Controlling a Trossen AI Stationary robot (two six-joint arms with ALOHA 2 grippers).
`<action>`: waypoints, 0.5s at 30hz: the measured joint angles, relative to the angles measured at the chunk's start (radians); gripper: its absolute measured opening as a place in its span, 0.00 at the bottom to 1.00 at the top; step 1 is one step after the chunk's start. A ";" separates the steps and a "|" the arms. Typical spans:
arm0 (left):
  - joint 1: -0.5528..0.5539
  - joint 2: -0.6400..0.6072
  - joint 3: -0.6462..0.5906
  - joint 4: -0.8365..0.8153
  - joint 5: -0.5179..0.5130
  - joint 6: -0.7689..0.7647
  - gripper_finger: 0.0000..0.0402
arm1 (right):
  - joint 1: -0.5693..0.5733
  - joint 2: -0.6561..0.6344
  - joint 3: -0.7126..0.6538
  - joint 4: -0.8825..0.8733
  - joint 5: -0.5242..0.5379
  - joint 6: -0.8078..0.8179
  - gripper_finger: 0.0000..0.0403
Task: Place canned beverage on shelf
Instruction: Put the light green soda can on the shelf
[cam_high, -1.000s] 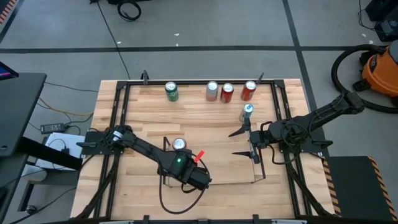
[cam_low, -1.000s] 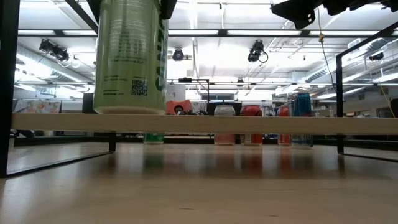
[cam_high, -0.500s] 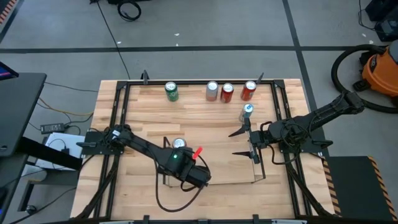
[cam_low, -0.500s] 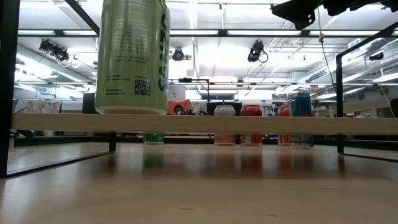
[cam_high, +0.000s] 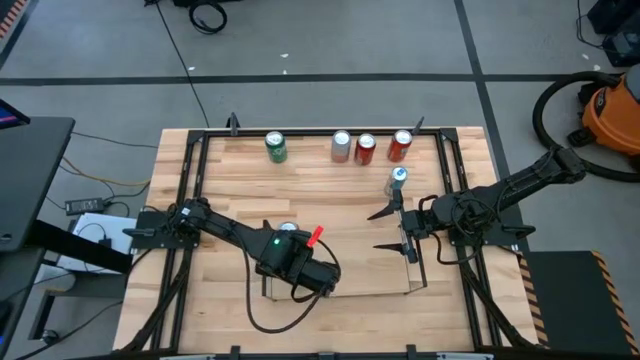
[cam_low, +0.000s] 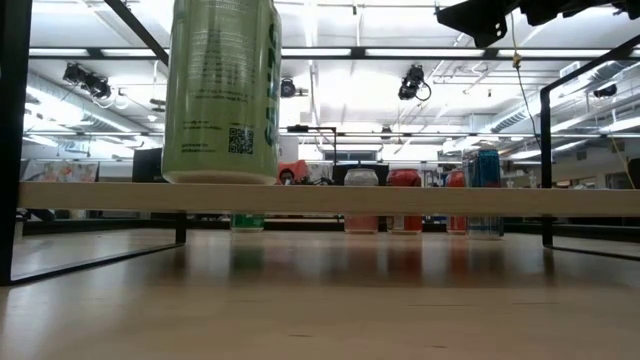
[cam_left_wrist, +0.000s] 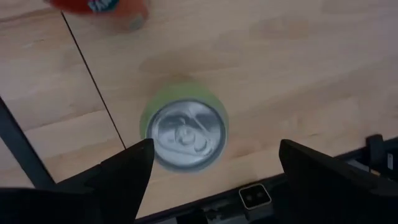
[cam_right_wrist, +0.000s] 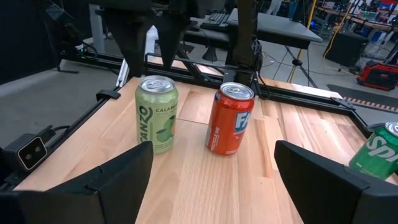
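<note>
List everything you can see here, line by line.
Pale green can: 1, pale green, on the shelf's wood floor under the left gripper.
Orange-red can: 1, orange-red, standing near the pale green can, apart from it.
Green can: 1, green, left in the table's back row.
Silver can: 1, silver, back row.
Red cans: 2, red, right in the back row.
Blue can: 1, blue and silver, in front of the row's right end.
Shelf: 1, black rods, pale floor, near side.
Table: 1, pale wood.
Vacuum: 1, orange, on the floor at the right.
Left gripper: open, above the pale green can.
Right gripper: open, by the shelf's right end.
</note>
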 joint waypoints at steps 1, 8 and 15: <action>0.004 0.000 0.000 0.000 0.000 0.010 0.88 | 0.000 0.000 0.000 0.000 0.000 0.000 0.86; 0.022 -0.004 0.000 0.000 -0.041 0.090 0.88 | 0.000 0.000 0.000 -0.001 0.000 -0.001 0.86; 0.041 -0.008 0.000 0.010 -0.205 0.350 0.88 | 0.000 0.000 0.000 -0.001 0.000 -0.003 0.86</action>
